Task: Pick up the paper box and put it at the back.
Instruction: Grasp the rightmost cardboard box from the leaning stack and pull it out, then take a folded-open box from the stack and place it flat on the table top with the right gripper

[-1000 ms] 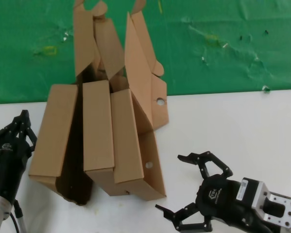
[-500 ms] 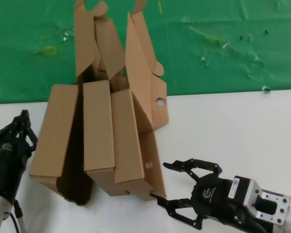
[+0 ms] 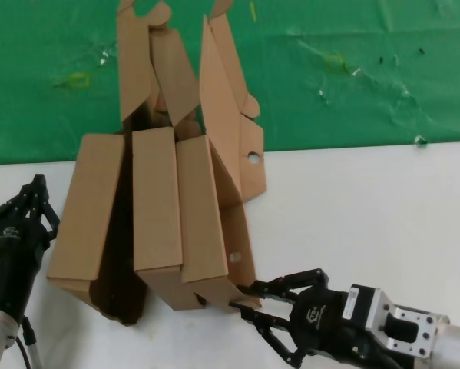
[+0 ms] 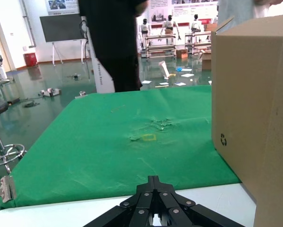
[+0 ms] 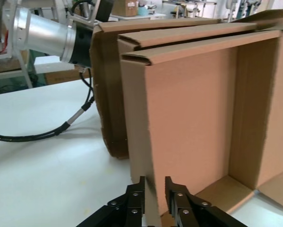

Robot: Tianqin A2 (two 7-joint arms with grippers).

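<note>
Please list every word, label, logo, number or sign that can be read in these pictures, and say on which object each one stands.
Recycling-arrows sign, no words: on the side of the cardboard box beside the left claw.
Logo on the right claw, which pinches a wall of the paper box: too small to read.
Posters in the hall behind: too blurred to read.
Logo on the left claw and lettering on the white stand panel behind: too small to read.

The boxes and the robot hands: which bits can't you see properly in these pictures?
- Head view: the paper box has its lid top cut off by the picture's edge.
- Head view: the gaps between the boxes are dark.
- Left wrist view: the left gripper is cut off below.
- Right wrist view: the right gripper fingertips, straddling the box wall, are cut off.
</note>
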